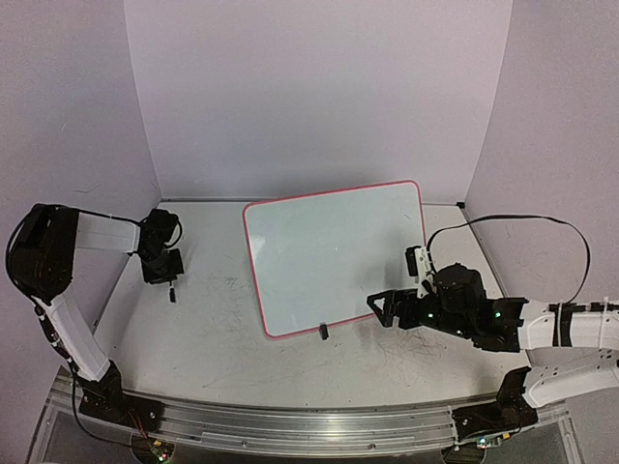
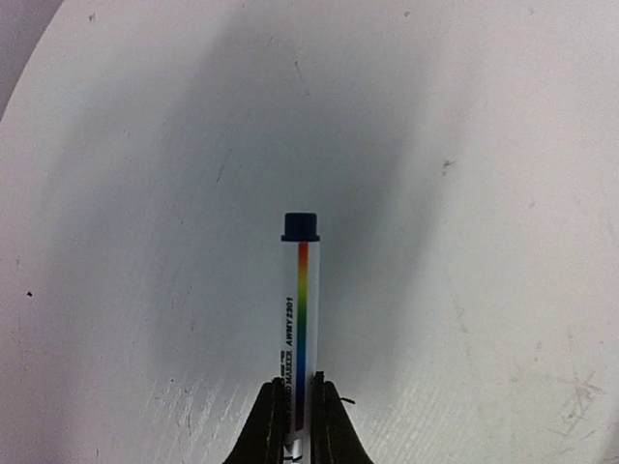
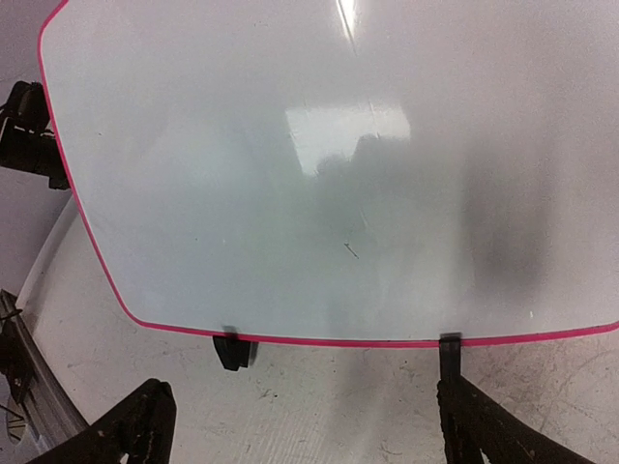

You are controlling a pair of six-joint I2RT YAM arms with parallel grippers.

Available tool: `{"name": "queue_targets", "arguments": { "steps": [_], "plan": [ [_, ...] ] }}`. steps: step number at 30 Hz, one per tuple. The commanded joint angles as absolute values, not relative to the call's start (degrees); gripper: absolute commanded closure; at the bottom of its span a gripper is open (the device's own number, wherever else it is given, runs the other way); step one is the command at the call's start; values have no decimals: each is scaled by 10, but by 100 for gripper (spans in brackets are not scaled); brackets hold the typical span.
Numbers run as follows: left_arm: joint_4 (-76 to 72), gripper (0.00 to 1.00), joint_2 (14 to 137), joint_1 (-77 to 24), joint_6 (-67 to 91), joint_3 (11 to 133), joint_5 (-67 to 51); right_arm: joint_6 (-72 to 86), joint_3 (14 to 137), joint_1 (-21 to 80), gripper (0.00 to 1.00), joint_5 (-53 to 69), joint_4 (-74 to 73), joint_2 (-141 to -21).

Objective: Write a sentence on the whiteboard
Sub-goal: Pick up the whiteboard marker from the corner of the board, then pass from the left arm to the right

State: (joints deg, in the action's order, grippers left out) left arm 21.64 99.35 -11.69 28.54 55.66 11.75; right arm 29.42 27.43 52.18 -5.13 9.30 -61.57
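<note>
Pale walls (image 1: 309, 97) surround a scuffed grey-white tabletop (image 1: 213, 319) fronted by a metal rail (image 1: 309, 427).

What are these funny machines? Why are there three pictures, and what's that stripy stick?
It's a robot: a left arm and a right arm bolted to a table. One picture looks down from above; the other two come from little cameras on each arm's wrist. On the table sits a whiteboard with a pink rim and no words on it yet. The left arm's fingers are pinched shut on a marker with a rainbow stripe and blue cap. The right arm's fingers are wide open, empty, near the board's bottom edge.
</note>
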Motion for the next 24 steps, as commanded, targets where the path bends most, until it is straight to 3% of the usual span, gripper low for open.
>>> {"name": "queue_targets", "arguments": {
  "steps": [1, 7, 13, 20, 24],
  "plan": [
    [213, 100, 898, -118, 286, 551, 80, 299, 300, 525, 5, -45, 93, -589],
    [231, 100, 791, -119, 282, 545, 20, 314, 300, 525, 5, -49, 85, -569],
    [227, 100, 682, -142, 247, 571, -120, 325, 313, 526, 5, -40, 81, -576],
    [219, 100, 622, -308, 196, 632, -184, 306, 363, 526, 5, 32, 78, -600],
    [215, 100, 630, -430, 161, 653, -159, 303, 391, 525, 5, 127, 76, -616]
  ]
}}
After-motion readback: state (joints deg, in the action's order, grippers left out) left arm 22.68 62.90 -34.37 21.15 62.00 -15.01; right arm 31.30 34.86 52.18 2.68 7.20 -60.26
